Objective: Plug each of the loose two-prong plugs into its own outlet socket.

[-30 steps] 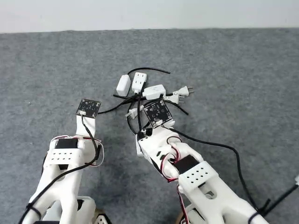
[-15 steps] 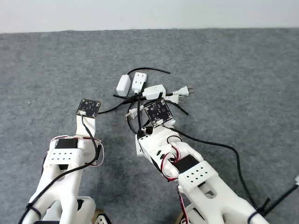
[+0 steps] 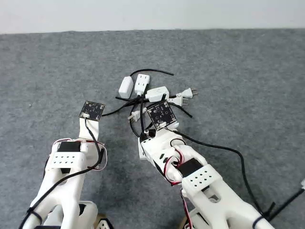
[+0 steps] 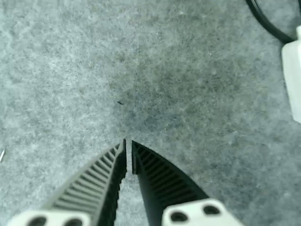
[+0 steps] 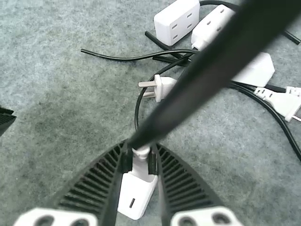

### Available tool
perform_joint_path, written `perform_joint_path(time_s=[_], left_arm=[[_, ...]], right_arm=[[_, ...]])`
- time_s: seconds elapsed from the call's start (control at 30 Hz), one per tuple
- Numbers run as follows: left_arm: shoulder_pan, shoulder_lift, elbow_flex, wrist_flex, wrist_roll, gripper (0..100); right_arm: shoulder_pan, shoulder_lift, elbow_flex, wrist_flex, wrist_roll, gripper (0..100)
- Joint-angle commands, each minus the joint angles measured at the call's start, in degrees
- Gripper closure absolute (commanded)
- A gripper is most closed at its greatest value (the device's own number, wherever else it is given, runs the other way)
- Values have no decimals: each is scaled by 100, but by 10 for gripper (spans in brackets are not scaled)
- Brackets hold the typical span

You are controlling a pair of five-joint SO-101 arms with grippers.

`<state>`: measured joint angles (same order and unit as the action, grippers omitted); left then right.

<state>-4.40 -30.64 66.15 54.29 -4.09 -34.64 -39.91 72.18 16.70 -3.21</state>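
Left pincer (image 4: pixel 127 143), in its own wrist view, is closed, finger against finger with nothing between, its tips over bare grey counter (image 4: pixel 155 70). A white block (image 4: pixel 294 75) and a black cord (image 4: pixel 265 21) lie at the margin of that view, well apart from the tips. Right pincer (image 5: pixel 138 155), in the right wrist view, is clamped on a white connector (image 5: pixel 134 188) that has a slot in its face. It is gripped at the neck, where a thick black lead (image 5: pixel 211 52) leaves it. Just beyond the tips lies a loose two-prong plug (image 5: pixel 157 88), prongs bare and in no socket. Farther off are a square outlet socket (image 5: pixel 177 21), a second socket (image 5: pixel 214 21) beside it, a third white body (image 5: pixel 256 70), and another plug (image 5: pixel 284 100) on its cord, also unplugged. In the high view, the left arm (image 3: pixel 66 162) stands apart to one side. The right arm (image 3: pixel 190 171) has its wrist just short of the cluster (image 3: pixel 143 90) of sockets and cords near the middle of the counter.
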Motion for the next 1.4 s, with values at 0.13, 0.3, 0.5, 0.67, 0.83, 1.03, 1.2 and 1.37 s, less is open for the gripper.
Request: perform_joint_path(time_s=[0.13, 0.3, 0.5, 0.67, 0.83, 1.03, 1.2, 1.37], left_arm=[[44, -141, -163, -105, -62, 985], [44, -141, -163, -105, -62, 985], [44, -141, -163, -105, -62, 985], [44, -141, -163, -105, -62, 985], [44, -141, -163, -105, -62, 985], [44, -141, -163, -105, -62, 985], [44, -141, -163, -105, -62, 985], [44, -141, -163, -105, -62, 985]], right_arm=[[-75, 13, -325, -119, 44, 991], [-75, 215, -360, -119, 44, 991], [-66, 857, -695, -66, 44, 991], [-92, 611, -695, 435, 193, 991], [-101, 497, -695, 1121, 712, 991], [-101, 927, -905, 1226, 976, 991], [-101, 1270, -1090, 1051, 1011, 991], [-215, 1640, -1371, 1349, 1178, 991]])
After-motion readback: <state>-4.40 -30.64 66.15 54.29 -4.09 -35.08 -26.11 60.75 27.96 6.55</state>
